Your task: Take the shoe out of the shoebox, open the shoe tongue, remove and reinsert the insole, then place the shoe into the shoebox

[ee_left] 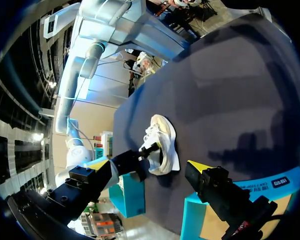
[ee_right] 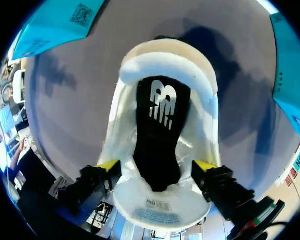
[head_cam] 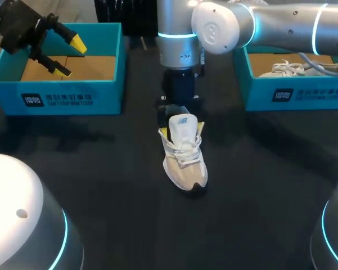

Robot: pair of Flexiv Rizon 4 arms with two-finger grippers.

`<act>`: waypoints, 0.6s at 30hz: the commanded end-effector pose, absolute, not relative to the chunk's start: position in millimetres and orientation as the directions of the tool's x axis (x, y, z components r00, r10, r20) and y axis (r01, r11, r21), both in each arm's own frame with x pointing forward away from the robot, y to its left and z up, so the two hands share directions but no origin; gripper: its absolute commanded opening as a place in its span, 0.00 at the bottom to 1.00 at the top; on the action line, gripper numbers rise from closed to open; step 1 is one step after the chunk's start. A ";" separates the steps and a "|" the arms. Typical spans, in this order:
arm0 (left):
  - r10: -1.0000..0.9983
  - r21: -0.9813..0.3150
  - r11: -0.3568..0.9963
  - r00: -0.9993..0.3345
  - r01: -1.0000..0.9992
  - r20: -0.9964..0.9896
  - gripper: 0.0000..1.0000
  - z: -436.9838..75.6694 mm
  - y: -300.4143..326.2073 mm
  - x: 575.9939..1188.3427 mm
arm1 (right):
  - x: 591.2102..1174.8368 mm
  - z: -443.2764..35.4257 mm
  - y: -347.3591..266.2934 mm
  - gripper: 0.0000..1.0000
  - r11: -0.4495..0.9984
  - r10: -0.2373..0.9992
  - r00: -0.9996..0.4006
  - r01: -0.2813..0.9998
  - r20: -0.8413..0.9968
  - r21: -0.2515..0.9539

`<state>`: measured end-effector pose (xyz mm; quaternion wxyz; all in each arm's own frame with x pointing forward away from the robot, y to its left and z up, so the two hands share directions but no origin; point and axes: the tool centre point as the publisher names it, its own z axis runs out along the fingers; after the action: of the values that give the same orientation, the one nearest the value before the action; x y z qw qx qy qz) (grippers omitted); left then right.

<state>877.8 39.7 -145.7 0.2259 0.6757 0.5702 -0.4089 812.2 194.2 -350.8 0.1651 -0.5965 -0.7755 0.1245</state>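
A white and beige shoe [head_cam: 185, 163] stands in the middle of the dark table, toe toward the front edge, its tongue [head_cam: 183, 125] lifted upright. My right gripper [head_cam: 182, 130] hangs over the shoe's mouth, open, with one yellow tip on each side of the tongue. In the right wrist view the gripper [ee_right: 156, 165] looks down into the shoe [ee_right: 164, 65], where the black insole [ee_right: 159, 135] lies flat inside. My left gripper [head_cam: 70, 56] hovers open and empty over the left teal shoebox [head_cam: 56, 95]. The left wrist view shows that gripper [ee_left: 150, 167] with the shoe [ee_left: 164, 140] ahead of it.
A second teal shoebox [head_cam: 292, 93] at the back right holds another white shoe [head_cam: 298, 67]. The left box shows only its cardboard floor. My right arm crosses above the right box to the table's middle.
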 end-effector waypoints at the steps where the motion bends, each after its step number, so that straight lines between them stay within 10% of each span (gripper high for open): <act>1: 0.588 -0.161 -0.249 0.017 0.955 -0.809 1.00 -145.4 40.2 878.0 | 810.4 -353.9 194.3 1.00 0.248 0.969 -0.224 0.883 0.106 -0.399; 18: 0.588 -0.161 -0.249 0.017 0.955 -0.809 1.00 -145.4 40.2 878.0 | 810.2 -321.2 196.4 1.00 0.205 0.978 -0.205 0.917 0.038 -0.342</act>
<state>877.8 39.7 -145.6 0.2259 0.6757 0.5702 -0.4089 815.6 195.6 -330.8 0.1324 -0.6160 -0.7661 0.1266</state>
